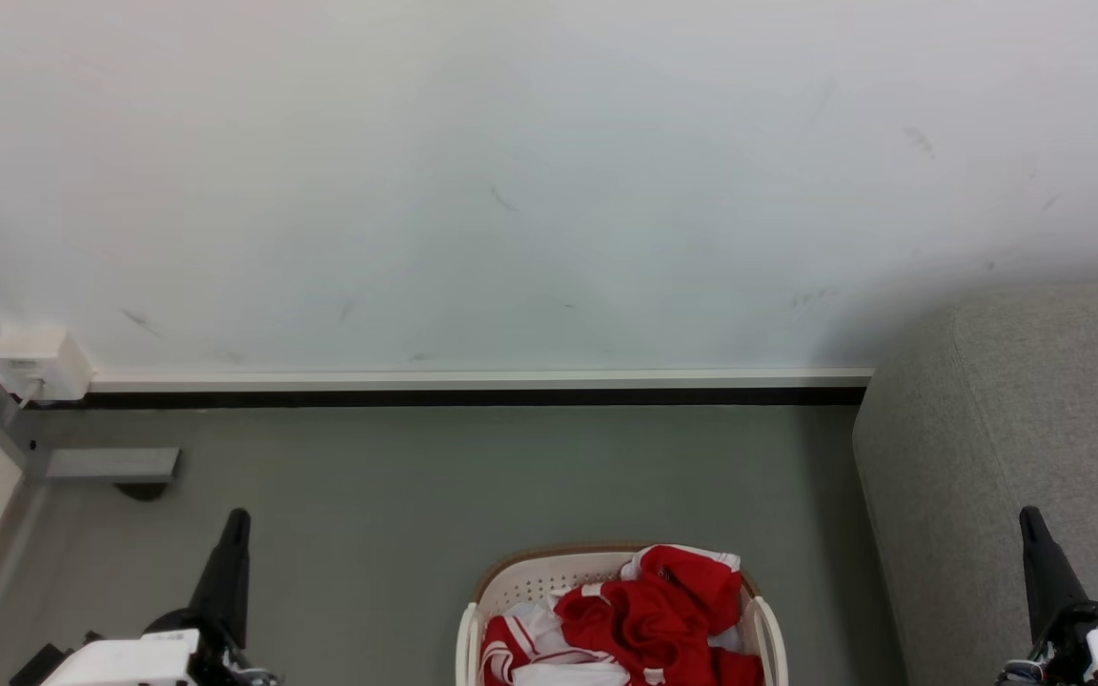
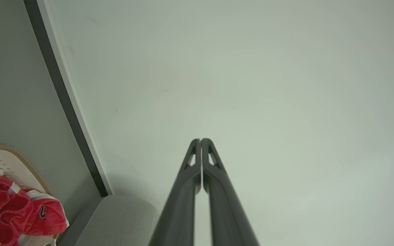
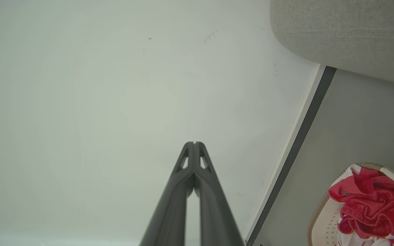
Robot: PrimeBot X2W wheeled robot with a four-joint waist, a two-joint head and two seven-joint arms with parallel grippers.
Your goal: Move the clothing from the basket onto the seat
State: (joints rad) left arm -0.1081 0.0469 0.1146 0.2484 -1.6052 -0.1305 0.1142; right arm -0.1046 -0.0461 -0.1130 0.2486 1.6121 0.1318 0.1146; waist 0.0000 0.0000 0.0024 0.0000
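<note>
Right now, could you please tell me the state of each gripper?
Left gripper: closed, holding nothing.
Right gripper: closed, holding nothing.

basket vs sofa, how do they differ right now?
The basket is white perforated plastic with a brown rim; the sofa is grey fabric. The basket is far smaller than the sofa. The clothing lies in the basket, not on the sofa. Both stand on the floor.

A scuffed white wall [image 1: 549, 191] meets the grey floor [image 1: 416, 495] at a pale-and-black skirting strip [image 1: 473, 386]; a white box [image 1: 39, 362] sits at its left end.
</note>
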